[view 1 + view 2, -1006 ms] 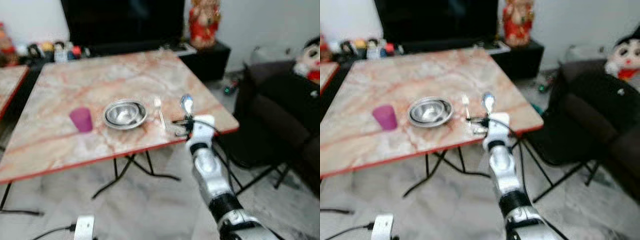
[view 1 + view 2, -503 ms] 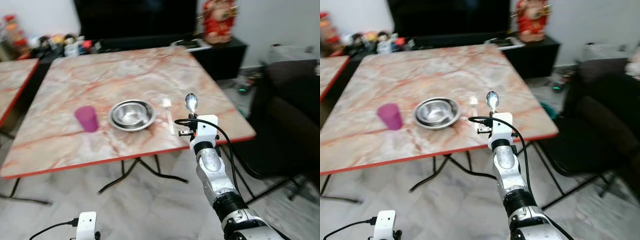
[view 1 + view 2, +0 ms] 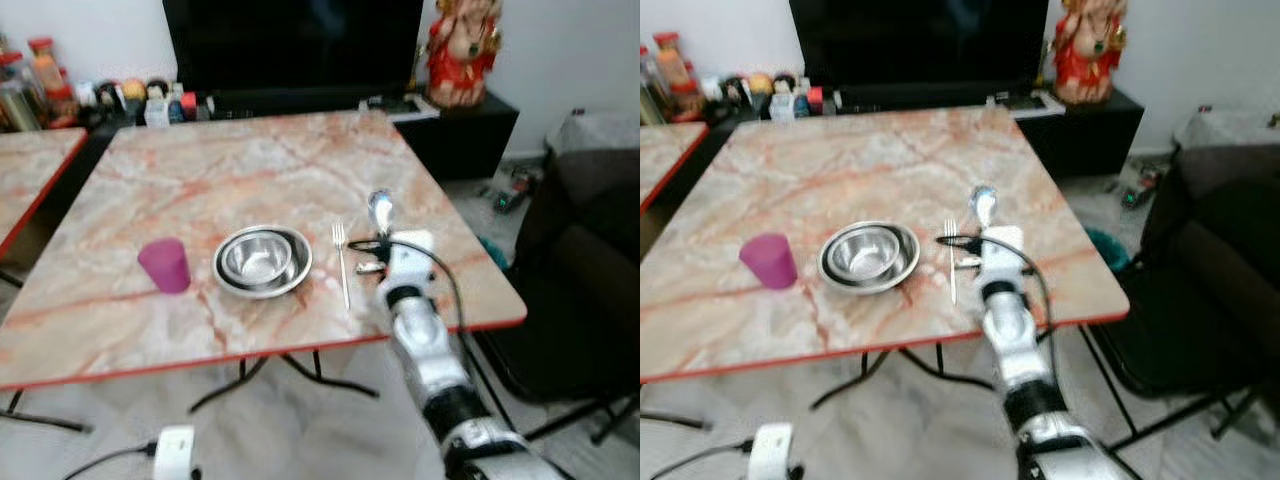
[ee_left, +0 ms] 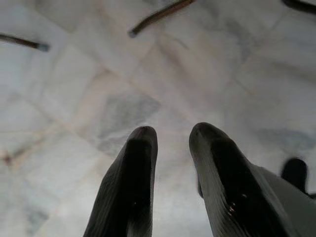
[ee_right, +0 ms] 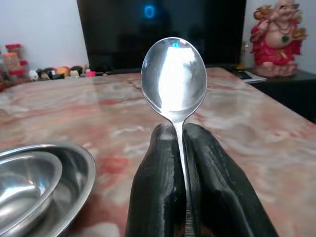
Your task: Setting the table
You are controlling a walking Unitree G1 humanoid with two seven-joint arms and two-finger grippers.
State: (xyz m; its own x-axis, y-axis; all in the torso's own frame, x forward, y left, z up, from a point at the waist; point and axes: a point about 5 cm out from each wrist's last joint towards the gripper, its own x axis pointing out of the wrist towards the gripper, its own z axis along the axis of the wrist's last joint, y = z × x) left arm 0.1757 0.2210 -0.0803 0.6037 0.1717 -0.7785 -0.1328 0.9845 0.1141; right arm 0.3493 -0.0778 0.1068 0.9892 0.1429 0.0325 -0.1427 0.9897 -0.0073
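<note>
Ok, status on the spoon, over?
Right gripper shut on spoon, above table beside fork. Left gripper idle, open, over floor. Nothing blocking.

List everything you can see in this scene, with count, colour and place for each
Tables: two, pink marble top, red edge.
Cup: one, purple, left of the bowls.
Bowls: two nested, steel, mid-table.
Fork: one, silver, lying right of the bowls.
Spoon: one, silver, upright in the right gripper.
Statue: one, red, on the dark cabinet.
Right gripper: shut on the spoon, over the table's right side.
Left gripper: above the floor.
</note>
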